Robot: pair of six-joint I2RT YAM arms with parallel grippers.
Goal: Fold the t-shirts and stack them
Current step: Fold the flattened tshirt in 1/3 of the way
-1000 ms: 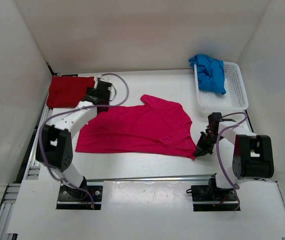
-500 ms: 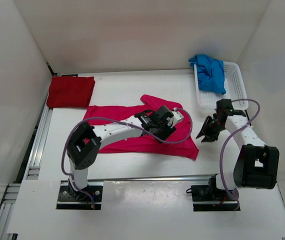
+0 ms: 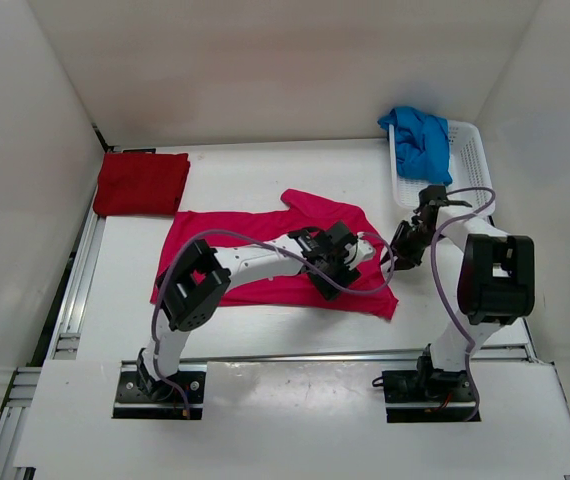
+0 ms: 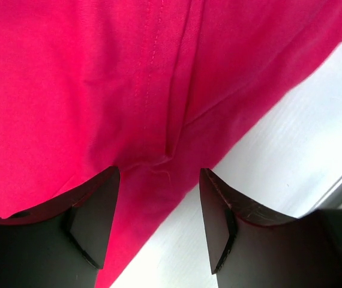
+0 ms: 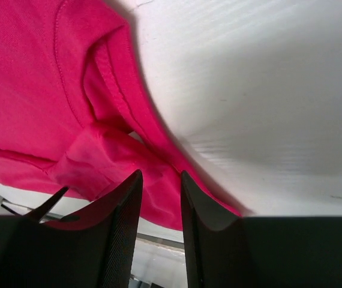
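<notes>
The pink t-shirt [image 3: 315, 212] lies spread on the white table [image 3: 265, 165], mid-field, one sleeve pointing toward the far wall; the left arm [image 3: 255, 257] stretches across it from the near left, covering part of the cloth, and its purple cable [image 3: 227, 234] arcs over the shirt too; the left gripper [image 3: 343, 265] hangs low over the shirt's right part, jaws standing wide with nothing between them, a stitched seam and a small crease showing on the cloth under the gap in the left wrist view; bare table lies just beside that hem; the right gripper [image 3: 403, 247] sits at the shirt's right edge, its fingers [image 5: 123, 228] only narrowly parted, pink fabric and a folded-over sleeve hem visible beyond the tips but nothing clearly pinched; just behind it stands the white mesh basket [image 3: 473, 185], with the blue t-shirt [image 3: 420, 143] bunched over its far left rim; the dark red t-shirt [image 3: 141, 183] lies folded in the far left corner, well apart from both grippers
</notes>
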